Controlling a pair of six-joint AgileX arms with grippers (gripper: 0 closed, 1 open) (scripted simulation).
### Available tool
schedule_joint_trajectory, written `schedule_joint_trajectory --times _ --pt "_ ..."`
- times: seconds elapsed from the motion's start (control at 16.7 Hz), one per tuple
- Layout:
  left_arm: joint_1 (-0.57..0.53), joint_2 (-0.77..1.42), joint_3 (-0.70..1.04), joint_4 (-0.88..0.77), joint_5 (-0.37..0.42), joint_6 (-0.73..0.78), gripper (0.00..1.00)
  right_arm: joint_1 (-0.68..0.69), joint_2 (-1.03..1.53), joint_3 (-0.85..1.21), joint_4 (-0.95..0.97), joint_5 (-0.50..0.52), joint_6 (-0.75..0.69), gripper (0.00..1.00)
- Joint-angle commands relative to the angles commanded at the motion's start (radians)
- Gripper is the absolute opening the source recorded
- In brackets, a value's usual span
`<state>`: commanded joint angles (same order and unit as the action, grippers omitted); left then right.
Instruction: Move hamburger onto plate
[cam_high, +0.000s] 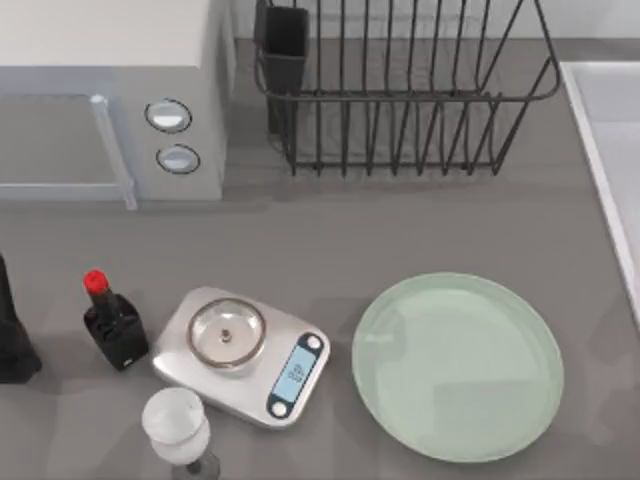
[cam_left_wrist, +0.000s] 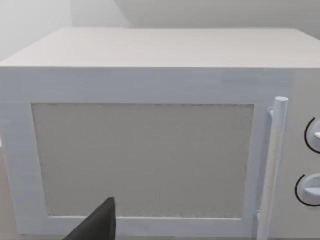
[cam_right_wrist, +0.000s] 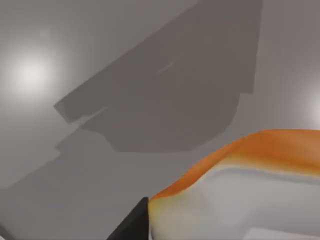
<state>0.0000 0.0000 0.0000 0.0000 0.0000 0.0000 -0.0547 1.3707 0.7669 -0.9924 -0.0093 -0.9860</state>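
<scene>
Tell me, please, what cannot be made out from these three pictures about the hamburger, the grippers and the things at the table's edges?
- Hamburger: right wrist view, cut off by the frame edge; its whole shape and support are unclear.
- Right gripper: a dark finger beside the hamburger; whether it grips cannot be told.
- Left gripper: a dark tip before the microwave; the rest is cut off.
- Wine glass: top view, base cut off.
- Plate: bare.
</scene>
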Motion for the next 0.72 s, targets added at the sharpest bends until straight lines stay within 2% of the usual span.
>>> schedule_joint_trajectory --times 0.24,0.72 --pt "0.000 0.000 0.000 0.000 0.000 0.000 1.00 -0.003 -0.073 0.106 -0.158 0.001 0.003 0.00" --pt "0.000 0.000 0.000 0.000 0.000 0.000 1.00 0.019 -0.062 0.134 -0.174 0.000 -0.027 0.00"
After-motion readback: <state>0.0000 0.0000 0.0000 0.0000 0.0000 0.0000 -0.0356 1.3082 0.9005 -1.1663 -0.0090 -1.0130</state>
